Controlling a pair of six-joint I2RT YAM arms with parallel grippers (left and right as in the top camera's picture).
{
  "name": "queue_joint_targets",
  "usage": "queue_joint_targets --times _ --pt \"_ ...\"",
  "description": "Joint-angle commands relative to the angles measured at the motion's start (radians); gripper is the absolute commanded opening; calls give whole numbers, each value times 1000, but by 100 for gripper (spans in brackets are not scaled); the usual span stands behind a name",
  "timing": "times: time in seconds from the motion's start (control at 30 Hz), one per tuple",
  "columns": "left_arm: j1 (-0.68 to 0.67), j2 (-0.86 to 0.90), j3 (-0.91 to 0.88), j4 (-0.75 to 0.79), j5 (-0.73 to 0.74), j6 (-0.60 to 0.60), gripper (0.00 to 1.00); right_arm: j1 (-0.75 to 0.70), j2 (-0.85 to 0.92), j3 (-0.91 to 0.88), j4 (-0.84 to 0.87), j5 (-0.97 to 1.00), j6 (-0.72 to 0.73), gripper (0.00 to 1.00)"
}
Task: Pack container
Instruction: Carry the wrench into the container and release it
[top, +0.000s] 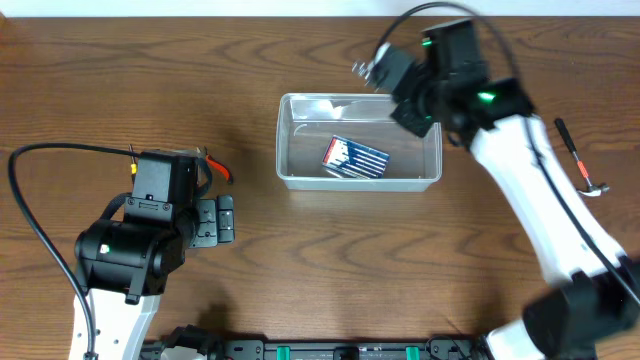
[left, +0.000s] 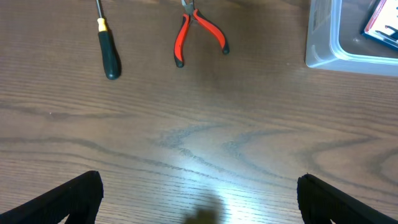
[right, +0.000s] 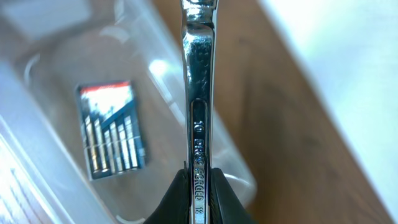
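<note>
The clear plastic container (top: 360, 183) stands at the table's middle. A small blue case of bits (top: 355, 157) lies flat inside it. My right gripper (top: 393, 84) is shut on a shiny metal wrench (right: 199, 93) and holds it above the container's far right corner (right: 239, 171), the blue case (right: 112, 130) below to the left. The wrench's end (top: 365, 68) sticks out toward the far edge. My left gripper (left: 199, 208) is open and empty over bare table. Beyond it lie red-handled pliers (left: 196, 34) and a black screwdriver (left: 107, 46). The container's corner (left: 323, 43) shows at the upper right.
In the overhead view the left arm partly hides the pliers (top: 218, 168) and the screwdriver (top: 132, 155). A thin tool with a black and red handle (top: 575, 150) lies at the far right. A white wall edge runs along the table's back.
</note>
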Motion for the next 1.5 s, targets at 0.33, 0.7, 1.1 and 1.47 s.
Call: queue_joint_targets --times 0.33,0.7,1.1,1.47 --pt "6 1 12 2 -9 -5 98 8 367 -19 7 -111 -141 1" --pt "6 1 12 9 -9 -5 98 8 391 -19 -3 -111 -122 51" --pt "6 1 12 9 -9 -5 98 -9 192 136 -90 -32 18 73" --pt "6 1 12 9 -9 -5 98 -430 -68 257 -280 219 427 90"
